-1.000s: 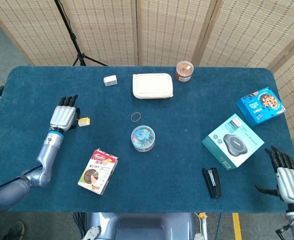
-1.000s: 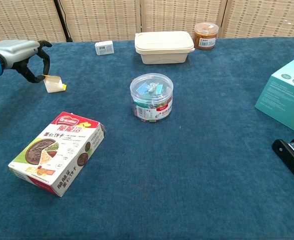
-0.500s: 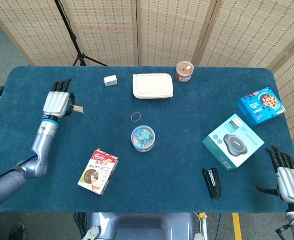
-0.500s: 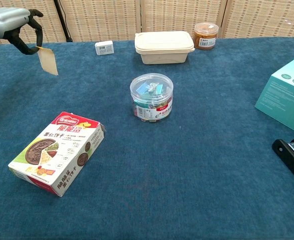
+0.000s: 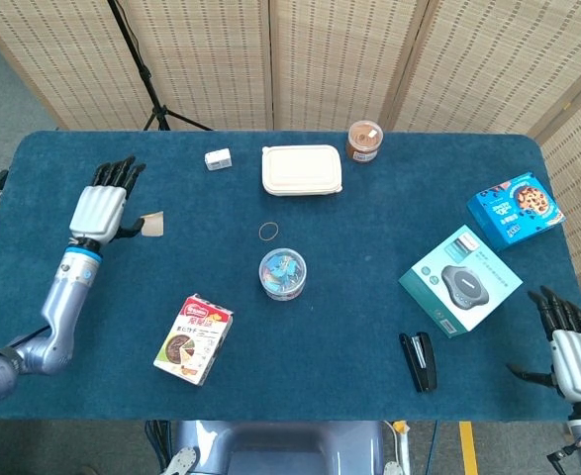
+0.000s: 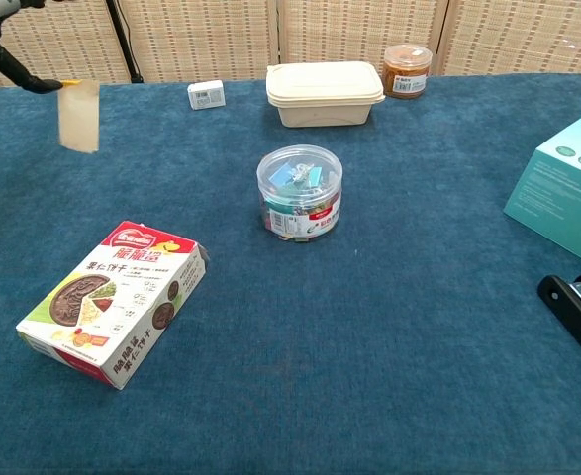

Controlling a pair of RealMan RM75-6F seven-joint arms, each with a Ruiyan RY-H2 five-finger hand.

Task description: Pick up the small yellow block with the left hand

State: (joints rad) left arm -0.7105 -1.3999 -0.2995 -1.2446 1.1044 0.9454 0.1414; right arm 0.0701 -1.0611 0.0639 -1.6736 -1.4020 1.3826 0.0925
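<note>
From the head view, we log the left hand at 9 o'clock on the table, open, with the block stuck to its thumb; the block shows tan here. Our right hand sits at 4 o'clock, fingers apart, holding nothing.

From the chest view, only the left fingertips show at 10 o'clock, and the block hangs below them, clear of the cloth. We see the block lifted but only stuck to the thumb; the next move calls for a firm grip.
</note>
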